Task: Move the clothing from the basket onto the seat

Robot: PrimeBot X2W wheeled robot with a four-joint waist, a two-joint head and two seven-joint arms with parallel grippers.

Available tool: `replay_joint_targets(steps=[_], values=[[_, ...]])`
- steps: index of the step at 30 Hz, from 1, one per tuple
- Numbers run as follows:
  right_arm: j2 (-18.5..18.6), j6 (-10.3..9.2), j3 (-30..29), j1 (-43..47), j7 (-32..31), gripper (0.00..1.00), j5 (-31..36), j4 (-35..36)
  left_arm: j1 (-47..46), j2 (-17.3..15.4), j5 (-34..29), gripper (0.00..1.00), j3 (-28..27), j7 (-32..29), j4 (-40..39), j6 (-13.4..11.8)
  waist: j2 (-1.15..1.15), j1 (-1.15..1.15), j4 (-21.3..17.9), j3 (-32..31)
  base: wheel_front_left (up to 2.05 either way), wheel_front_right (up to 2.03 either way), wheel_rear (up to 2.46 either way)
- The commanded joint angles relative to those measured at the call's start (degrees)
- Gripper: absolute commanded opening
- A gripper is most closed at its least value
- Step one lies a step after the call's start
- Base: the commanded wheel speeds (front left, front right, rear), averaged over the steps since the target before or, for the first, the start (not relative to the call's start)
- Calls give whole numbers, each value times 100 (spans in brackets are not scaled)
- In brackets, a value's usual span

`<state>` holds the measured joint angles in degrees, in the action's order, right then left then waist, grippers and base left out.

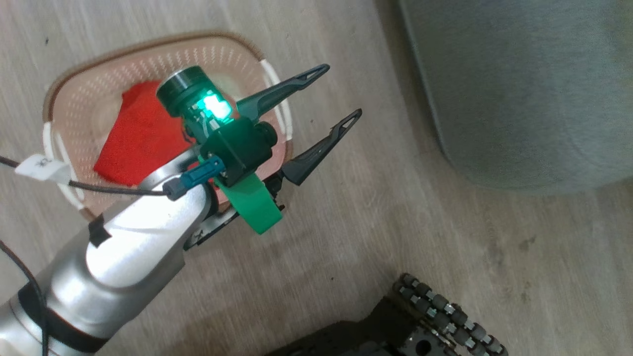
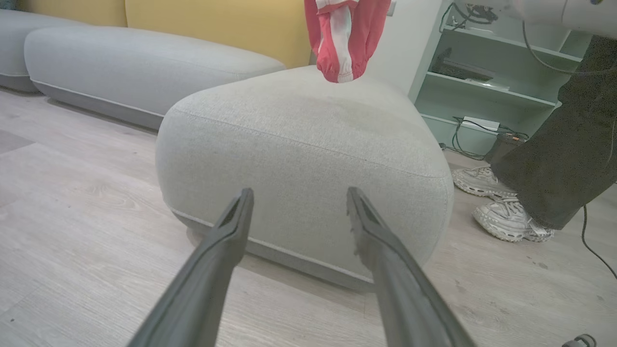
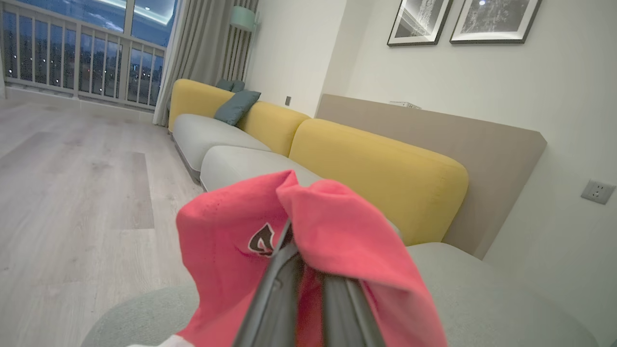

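Your left gripper (image 1: pixel 343 90) stands wide open and empty with its fingers past the right rim of the basket (image 1: pixel 89 99), and the plain red garment (image 1: pixel 138 143) lies inside it. Your right gripper (image 3: pixel 308 284) is clamped on the logo garment (image 3: pixel 226 250), which hangs over the seat (image 2: pixel 299 140). A person's white shoes (image 2: pixel 506 221) stand on the wooden floor (image 2: pixel 72 217) just beside the seat's corner.

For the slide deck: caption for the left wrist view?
Open left end effector faces the seat; a red garment hangs above it, a person's shoes at right.
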<state>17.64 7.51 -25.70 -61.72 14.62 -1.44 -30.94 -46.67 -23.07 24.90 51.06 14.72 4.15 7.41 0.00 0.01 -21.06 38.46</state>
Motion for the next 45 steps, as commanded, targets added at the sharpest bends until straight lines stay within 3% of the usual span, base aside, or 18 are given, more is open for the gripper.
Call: replay_joint_targets(steps=[1, 7, 14, 15, 16, 17, 23, 28, 34, 45], values=[[266, -2, -183, -226, -47, 0, 41, 89, -182, -119, 20, 100, -127, 28, -253, 8, 0, -1, 279, 321, 0, 0, 0], [523, -2, -1184, -632, -344, 0, 352, -379, -308, -159, 7, 100, -24, 28, -377, 8, 0, -1, 534, 657, 0, 0, 0], [438, -2, -2151, -413, -562, 0, 831, -909, -323, -136, 9, 100, -16, 28, -404, 8, 0, -1, 664, 794, 0, 0, 0], [390, -2, -2164, -352, -514, 20, 852, -993, -321, -137, 12, 100, -24, 28, -394, 8, 0, -1, 661, 792, 0, 0, 0], [337, -2, -2150, -298, -463, 52, 840, -1087, -318, -135, 17, 100, -31, 28, -381, 8, 0, -1, 657, 776, 0, 0, 0], [300, -2, -2082, -233, -380, 100, 840, -1170, -316, -129, 24, 100, -36, 28, -365, 8, 0, -1, 653, 750, 0, 0, 0], [233, -2, -1418, 255, -24, 100, 652, -1679, -271, -2, 64, 100, -48, 28, -258, 8, 0, -1, 657, 454, 0, 0, 0], [181, -2, -1074, 689, 31, 100, 397, -1657, -165, 96, 85, 100, -92, 28, -158, 8, 0, -1, 682, 147, 0, 0, 0], [10, -2, -421, 1697, 36, 100, -46, -937, 122, 366, 90, 100, -265, 28, 42, 8, 0, -1, 825, -482, 0, 0, 0], [-306, -2, 729, 2768, 37, 100, -371, 308, 829, 713, 62, 100, -1009, 28, 457, 8, 0, -1, 1245, -1583, 0, 0, 0]])
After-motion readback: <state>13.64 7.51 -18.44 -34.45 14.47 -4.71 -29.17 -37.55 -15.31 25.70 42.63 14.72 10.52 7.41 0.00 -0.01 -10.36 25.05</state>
